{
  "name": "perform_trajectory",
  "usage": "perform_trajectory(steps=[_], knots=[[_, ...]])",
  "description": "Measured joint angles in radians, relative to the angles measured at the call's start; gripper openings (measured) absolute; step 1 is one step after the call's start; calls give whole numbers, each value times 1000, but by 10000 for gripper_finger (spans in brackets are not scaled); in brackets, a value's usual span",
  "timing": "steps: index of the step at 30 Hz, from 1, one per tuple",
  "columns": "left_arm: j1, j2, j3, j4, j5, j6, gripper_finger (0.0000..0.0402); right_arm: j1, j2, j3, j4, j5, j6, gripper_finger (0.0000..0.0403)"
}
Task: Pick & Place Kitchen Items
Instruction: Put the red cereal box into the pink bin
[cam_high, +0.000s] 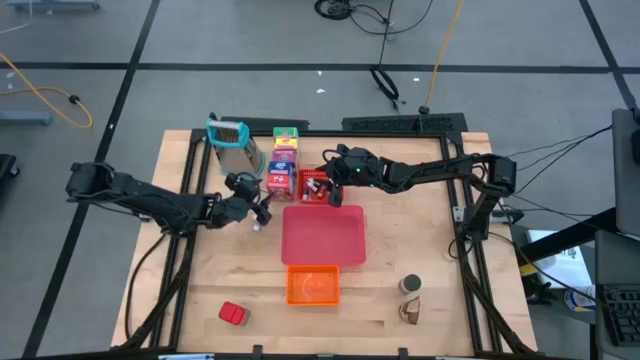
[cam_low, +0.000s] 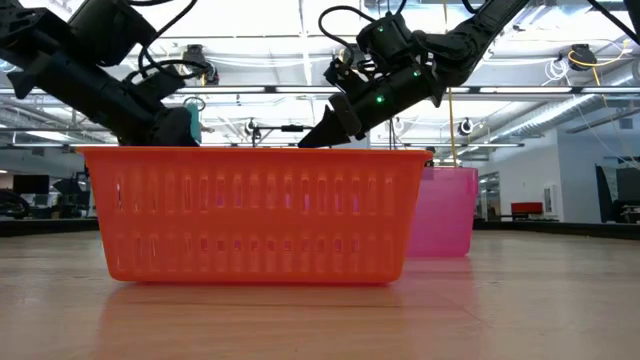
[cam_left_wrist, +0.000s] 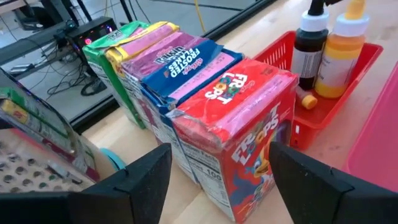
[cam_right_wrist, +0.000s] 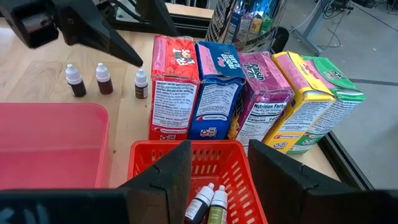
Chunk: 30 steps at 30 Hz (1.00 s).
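Left gripper (cam_high: 262, 212): hangs over the table just in front of the row of cereal boxes, next to the grater; its two fingers (cam_left_wrist: 143, 180) stand spread with nothing between them, and the red box sits ahead of the gap.
Right gripper (cam_high: 328, 178): poised above the small red tray; fingers (cam_right_wrist: 171, 174) parted and empty.
Cereal boxes: five stand upright in a tight row, touching side to side — green box (cam_right_wrist: 333, 102), yellow box (cam_right_wrist: 298, 102), purple box (cam_right_wrist: 264, 99), blue box (cam_right_wrist: 217, 93) and red box (cam_left_wrist: 249, 137), the red one at the end nearest the trays.
Small red tray (cam_right_wrist: 236, 168): right up against the box row; it holds a dark bottle (cam_left_wrist: 309, 46) and a yellow bottle (cam_left_wrist: 342, 53) standing, plus small dropper bottles (cam_right_wrist: 208, 202) lying in it.
Three little bottles (cam_right_wrist: 102, 79): upright on the bare wood beside the red box, apart from one another.
Grater (cam_high: 232, 148): on the table at the left of the box row.
Pink tray (cam_high: 322, 235): mid-table, in front of the boxes.
Orange basket (cam_high: 313, 285): just in front of the pink tray.
Red block (cam_high: 232, 314): alone near the front left of the table.
Jar (cam_high: 410, 285) and brown piece (cam_high: 410, 312): near each other at the front right, well apart from the rest.
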Motion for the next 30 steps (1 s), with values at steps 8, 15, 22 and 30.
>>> perform_trajectory(steps=[8, 15, 22, 30], knots=[[1, 112, 0, 134, 1, 59, 212, 0, 0, 0, 0, 0, 3, 151], [1, 140, 0, 158, 0, 85, 100, 0, 0, 0, -1, 0, 18, 151], [1, 140, 0, 165, 9, 127, 13, 0, 0, 0, -2, 0, 18, 151], [1, 139, 1, 219, 54, 137, 1, 0, 0, 0, -2, 0, 18, 151]])
